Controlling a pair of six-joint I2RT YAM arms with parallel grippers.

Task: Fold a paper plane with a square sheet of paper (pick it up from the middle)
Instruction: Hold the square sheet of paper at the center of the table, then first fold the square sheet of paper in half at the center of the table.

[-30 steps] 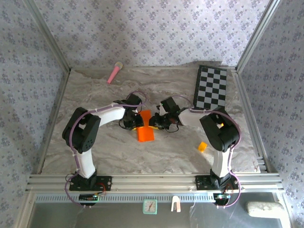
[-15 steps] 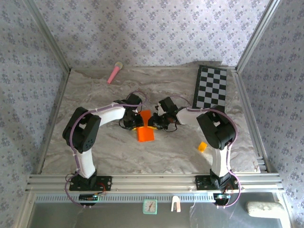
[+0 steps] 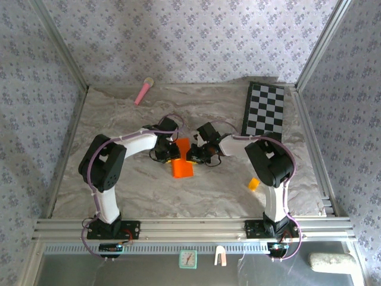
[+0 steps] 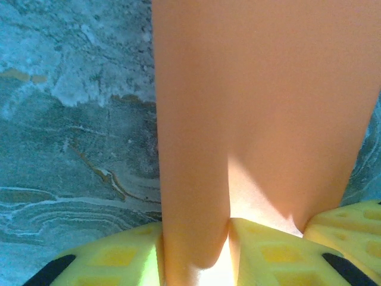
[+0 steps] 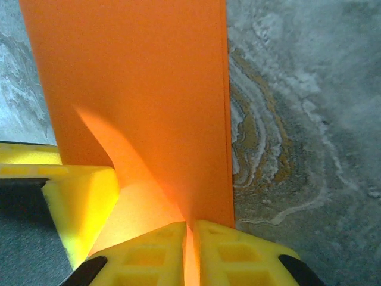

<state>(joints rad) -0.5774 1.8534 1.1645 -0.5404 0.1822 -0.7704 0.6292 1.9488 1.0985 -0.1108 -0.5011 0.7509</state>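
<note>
Marbled tabletop (image 3: 131, 185), mid-scene: square sheet of paper (image 3: 182, 159) pinched from both sides. Left gripper (image 4: 196, 250) jaws closed on one edge fold; right gripper (image 5: 191, 253) jaws nearly shut on the opposite edge.

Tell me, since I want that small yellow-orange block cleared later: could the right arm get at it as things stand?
Probably not right now. The block lies bare on the table beside the right arm's base, but the right gripper is shut on the orange paper, shared with the left gripper.
</note>
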